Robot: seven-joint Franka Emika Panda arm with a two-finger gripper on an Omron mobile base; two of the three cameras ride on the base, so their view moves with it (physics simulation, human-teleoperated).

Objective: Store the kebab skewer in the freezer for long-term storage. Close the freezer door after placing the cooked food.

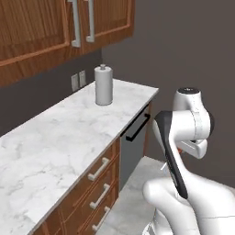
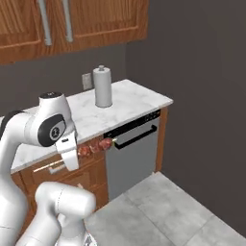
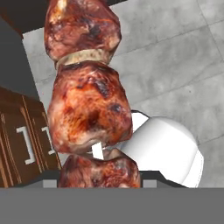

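The hand [image 2: 81, 153] grips the kebab skewer [image 2: 96, 146] beside the surface [image 2: 139, 98]; judged best carried level, slowly, avoiding the dishwasher [image 2: 132, 153].

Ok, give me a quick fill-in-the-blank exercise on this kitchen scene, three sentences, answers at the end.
1. The kebab skewer is held by the ____.
2. The paper towel roll stands upright on the marble ____.
3. The dishwasher sits under the counter, its door ____.

Missing words: gripper; counter; closed
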